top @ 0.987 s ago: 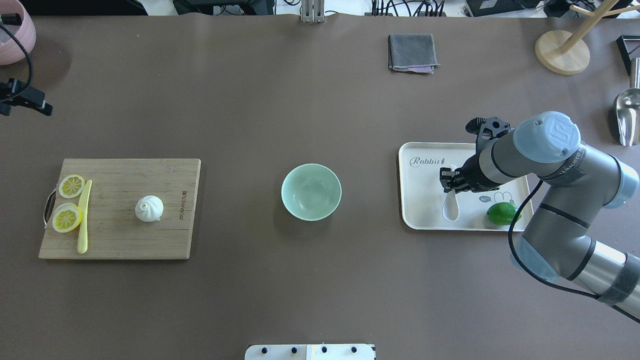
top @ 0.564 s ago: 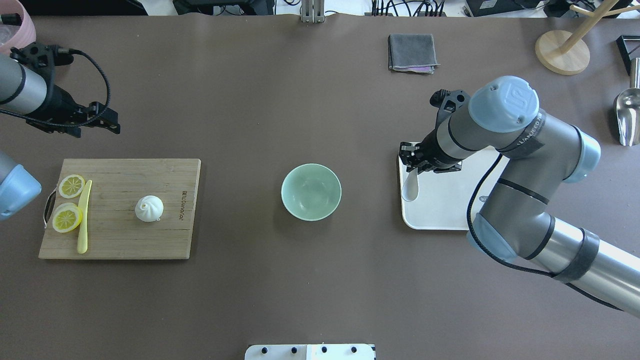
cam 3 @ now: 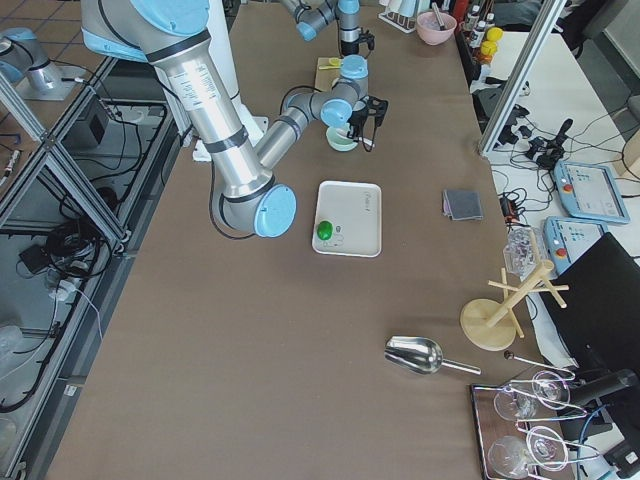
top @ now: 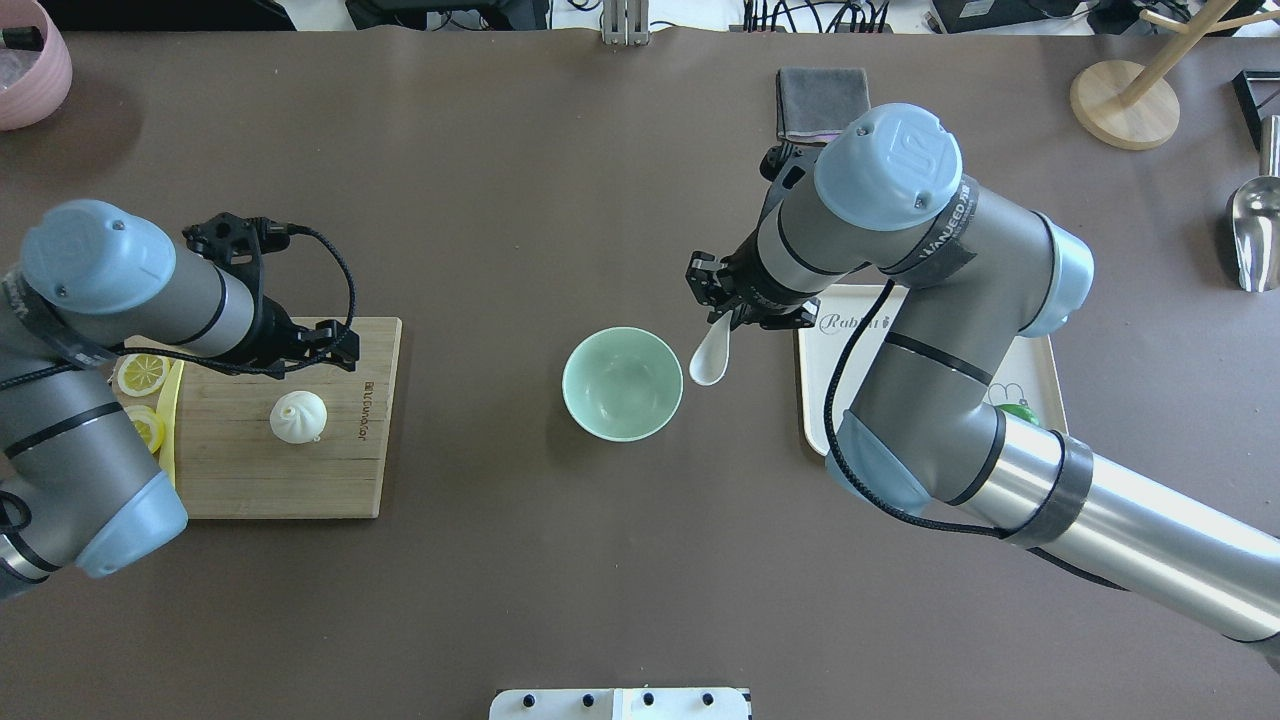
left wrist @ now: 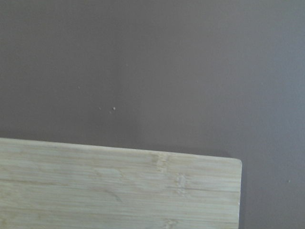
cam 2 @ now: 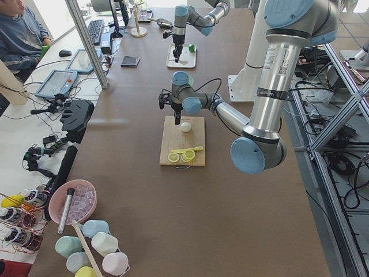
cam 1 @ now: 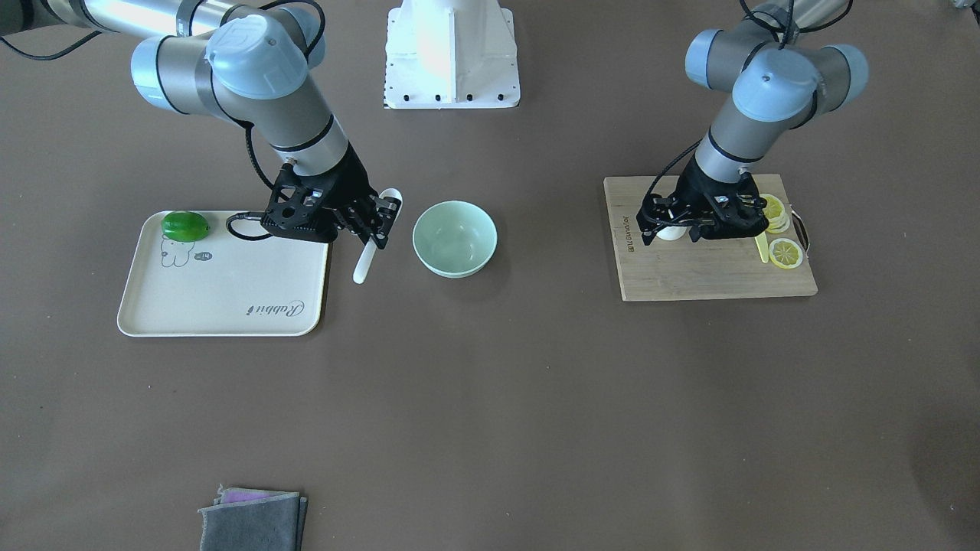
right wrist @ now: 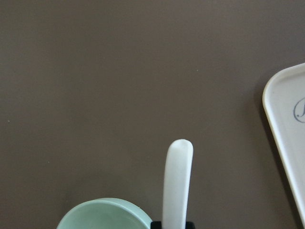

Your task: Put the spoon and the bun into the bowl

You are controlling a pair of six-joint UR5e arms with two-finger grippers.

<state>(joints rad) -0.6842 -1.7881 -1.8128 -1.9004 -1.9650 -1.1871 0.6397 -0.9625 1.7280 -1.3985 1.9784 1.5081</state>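
Pinching the white glossy ceramic soup spoon, the right gripper has its jaws pressed onto the handle. The scoop hangs toward the robot and the handle tip pokes out the far side. The spoon is off the table, just beside the rim of the round pale mint-green bowl, between it and the cream rectangular tray. It is not inside the bowl. The bowl sits mid-table with nothing in it. A green lime lies on the tray's corner.

The left gripper hovers over the far edge of the rectangular bamboo cutting board. Its jaws look spread and hold nothing. The small white pleated steamed bun sits on the board near that gripper, not touching it. Yellow lemon slices and a slim pale-yellow knife lie at the board's handle end. A folded grey cloth is at the far table edge.
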